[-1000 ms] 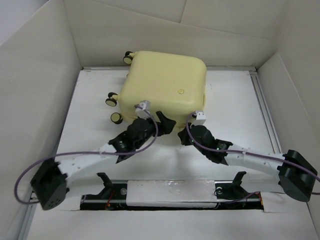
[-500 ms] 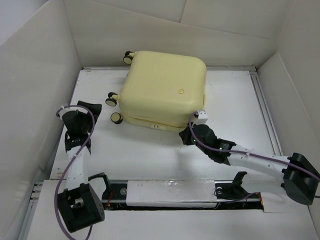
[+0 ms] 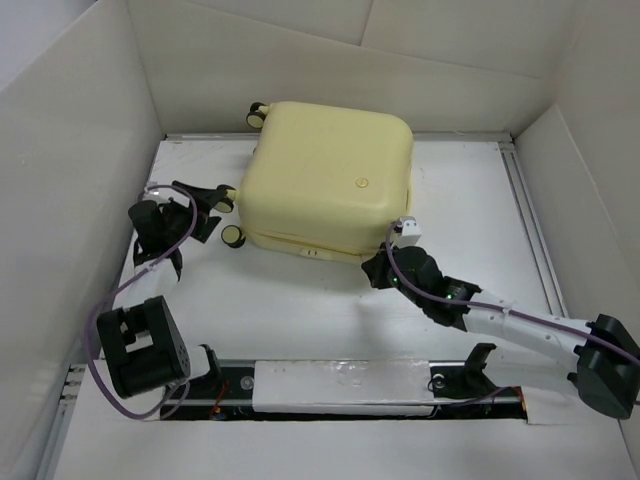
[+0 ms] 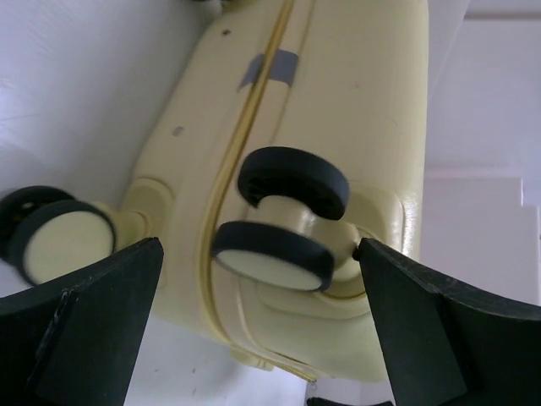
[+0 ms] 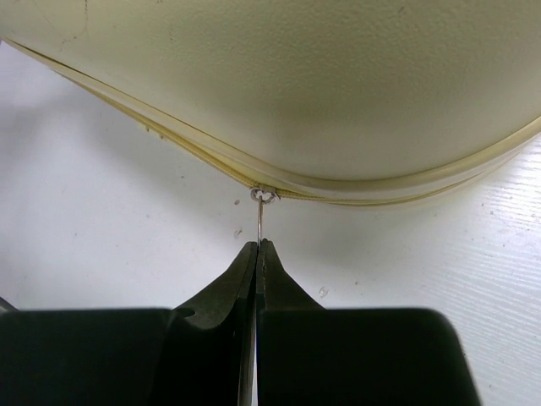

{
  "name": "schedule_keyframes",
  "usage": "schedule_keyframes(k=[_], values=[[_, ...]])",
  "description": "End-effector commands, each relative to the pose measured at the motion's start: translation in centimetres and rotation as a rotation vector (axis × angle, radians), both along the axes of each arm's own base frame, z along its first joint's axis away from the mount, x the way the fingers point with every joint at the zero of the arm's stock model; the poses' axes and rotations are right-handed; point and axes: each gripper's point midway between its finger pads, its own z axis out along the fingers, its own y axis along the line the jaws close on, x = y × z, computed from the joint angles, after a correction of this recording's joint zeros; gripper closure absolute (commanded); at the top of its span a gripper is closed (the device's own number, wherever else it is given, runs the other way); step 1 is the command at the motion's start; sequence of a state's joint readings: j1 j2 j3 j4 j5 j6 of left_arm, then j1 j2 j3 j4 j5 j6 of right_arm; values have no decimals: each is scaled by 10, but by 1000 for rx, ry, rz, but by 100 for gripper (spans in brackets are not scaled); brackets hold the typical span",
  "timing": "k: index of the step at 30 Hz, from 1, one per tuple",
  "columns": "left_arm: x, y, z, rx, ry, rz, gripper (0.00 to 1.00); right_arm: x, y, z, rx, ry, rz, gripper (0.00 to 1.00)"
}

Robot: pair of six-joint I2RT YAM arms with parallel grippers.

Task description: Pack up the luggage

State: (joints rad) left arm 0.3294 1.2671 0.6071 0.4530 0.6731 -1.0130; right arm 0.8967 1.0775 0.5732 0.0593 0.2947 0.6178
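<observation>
- Luggage (image 3: 320,160) lies flat on the table (image 3: 300,310), toward the far edge and a little left of centre, with both shells together
- Its round emblem (image 3: 362,183) faces up, right of the middle of the top shell
- The wheels point left: one at the far left corner (image 3: 257,113) and two at the near left corner (image 3: 232,236)
- Left fingers (image 4: 101,313) are spread wide at the wheel side of the luggage
- In the left wrist view we see a twin wheel (image 4: 283,228) between the two fingers, touching neither
- A second wheel (image 4: 59,241) sits just beside the left-hand finger in that view; we cannot tell whether they touch
- In the same view a yellow seam (image 4: 245,127) runs along the shell, with a small grey patch (image 4: 275,66) beside it
- Right fingers (image 5: 256,254) are pressed together at the near right corner of the luggage
- They pinch a thin metal zip pull (image 5: 259,218), which hangs from a small ring (image 5: 264,195) on the seam
- In the right wrist view the seam curves round the corner just above the fingertips
- Right arm (image 3: 520,325) stretches low over the table from the near right
- Left arm (image 3: 140,345) is folded back at the near left, with a purple cable (image 3: 105,310) looping off it
- White walls (image 3: 80,150) close in the table on three sides
</observation>
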Motion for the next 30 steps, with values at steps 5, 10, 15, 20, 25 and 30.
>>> schedule_keyframes(k=[5, 10, 15, 20, 25, 30], values=[[28, -23, 49, 15, -143, -106, 4, -6, 18, 27, 93, -44, 77, 100], [42, -47, 50, 13, -137, -163, 40, -2, 18, 35, 99, -62, 72, 100], [36, -65, 48, 15, -160, -179, 100, 16, 10, 41, 95, -69, 75, 100], [1, -115, 58, 67, -252, -275, 100, 39, -3, 46, 77, -76, 59, 100], [-54, -185, 43, 74, -267, -365, 100, 68, -27, 56, 30, -81, 16, 100], [-122, -243, 37, 4, -276, -497, 100, 69, -19, 58, 62, -62, 60, 100]])
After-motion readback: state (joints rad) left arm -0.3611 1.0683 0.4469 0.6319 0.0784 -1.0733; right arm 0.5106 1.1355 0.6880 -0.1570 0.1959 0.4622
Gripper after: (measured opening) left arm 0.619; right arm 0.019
